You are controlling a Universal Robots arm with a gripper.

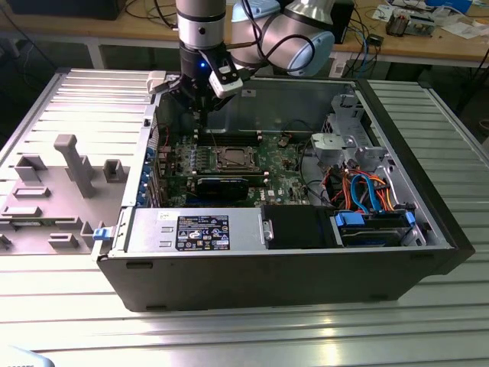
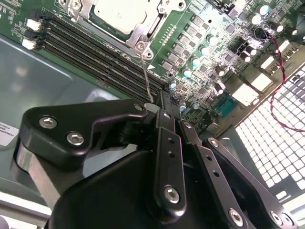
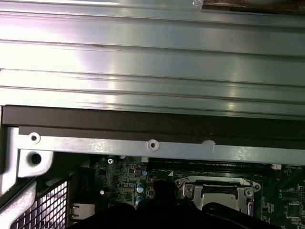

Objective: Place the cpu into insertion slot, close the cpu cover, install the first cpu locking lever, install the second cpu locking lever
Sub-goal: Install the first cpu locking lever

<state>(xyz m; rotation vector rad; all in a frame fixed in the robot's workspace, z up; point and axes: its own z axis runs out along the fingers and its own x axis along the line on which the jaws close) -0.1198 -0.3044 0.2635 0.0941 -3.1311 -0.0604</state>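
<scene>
second wrist view: gripper (image 2: 153, 106) clenched on nothing, next to a thin wire lever (image 2: 146, 76) (standing upright) beside the cpu (image 2: 123, 14).

ribbed metal table (image 1: 229, 336) | wooden workbench (image 1: 428, 47) behind | glare on table

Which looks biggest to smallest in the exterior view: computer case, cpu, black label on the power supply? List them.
1. Computer case
2. Black label
3. Cpu, though it sits farther from the camera, so this gap is unsure.
</scene>
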